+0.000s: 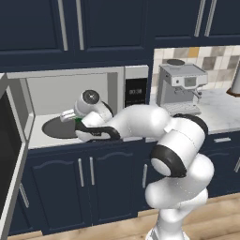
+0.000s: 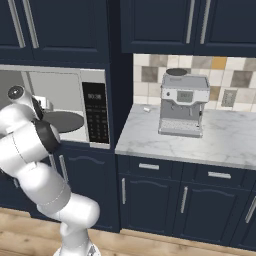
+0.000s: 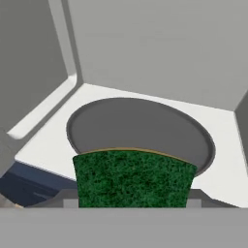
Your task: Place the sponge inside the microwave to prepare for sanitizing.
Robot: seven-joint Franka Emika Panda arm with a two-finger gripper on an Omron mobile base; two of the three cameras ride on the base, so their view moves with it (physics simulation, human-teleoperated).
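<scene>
Step in hand: carrying sponge (image 3: 131, 178) into microwave (image 1: 70, 91), door open. Gripper (image 1: 70, 115) at cavity mouth, jaws closed on sponge, green face up, held above near rim of turntable (image 3: 145, 128). Next move, by judgement: advance further over turntable, lower, release. Cavity walls close on both sides; open door (image 1: 9, 154) at left. Espresso machine (image 2: 182, 105) on counter (image 2: 225, 140) well right, clear of path.

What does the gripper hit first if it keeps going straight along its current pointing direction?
Probably the turntable: the gripper, shut on the sponge, points down into the open microwave, the plate just ahead. Depth is uncertain.
</scene>
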